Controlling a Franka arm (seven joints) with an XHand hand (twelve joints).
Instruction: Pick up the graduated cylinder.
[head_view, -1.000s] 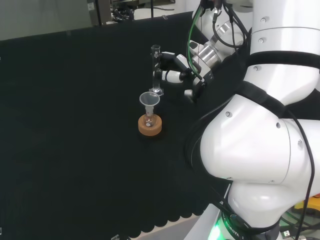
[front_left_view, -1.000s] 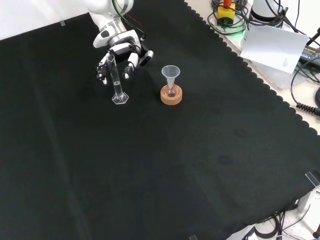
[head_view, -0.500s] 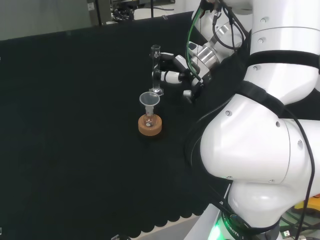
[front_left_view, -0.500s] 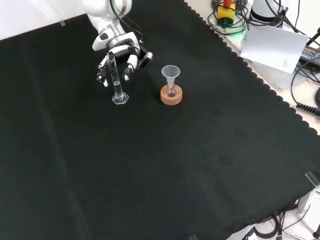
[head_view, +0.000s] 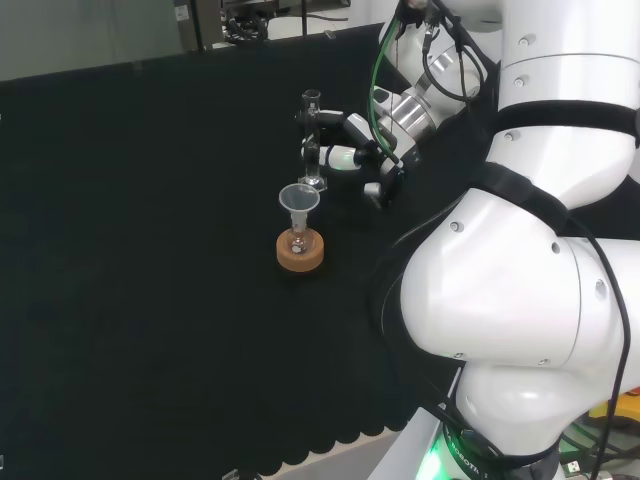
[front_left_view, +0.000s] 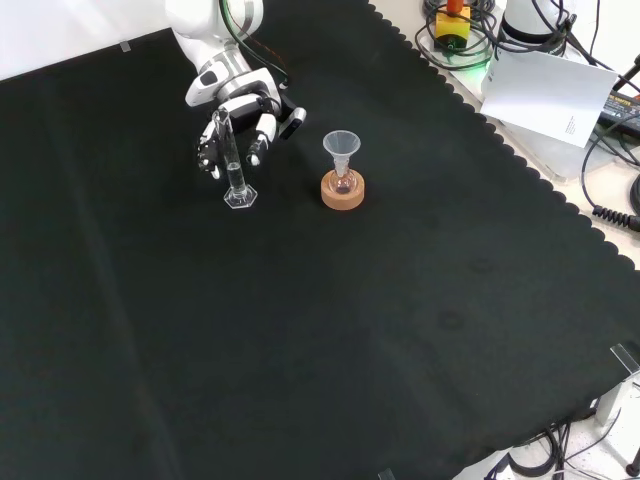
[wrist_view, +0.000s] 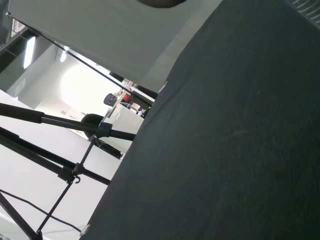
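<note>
The graduated cylinder (head_view: 312, 130) (front_left_view: 234, 168), a slim clear tube on a small foot, stands upright on the black cloth. The hand (head_view: 347, 155) (front_left_view: 243, 104) sits right behind it in the front view and just to its right in the head view. Its fingers (front_left_view: 210, 152) are spread and only slightly bent, reaching past both sides of the tube at mid height. I cannot tell whether they touch the glass. The foot of the cylinder rests on the cloth.
A small flask with a clear funnel (head_view: 298, 199) (front_left_view: 341, 146) sits in a cork ring (head_view: 301, 254) (front_left_view: 342, 193), close in front of the cylinder in the head view. The arm's white links (head_view: 520, 300) take up the head view's right. Paper (front_left_view: 550, 85) and cables lie past the cloth's scalloped edge.
The hand has hardly moved, and its fingers still reach along both sides of the tube. The cylinder, funnel and cork ring have not moved.
</note>
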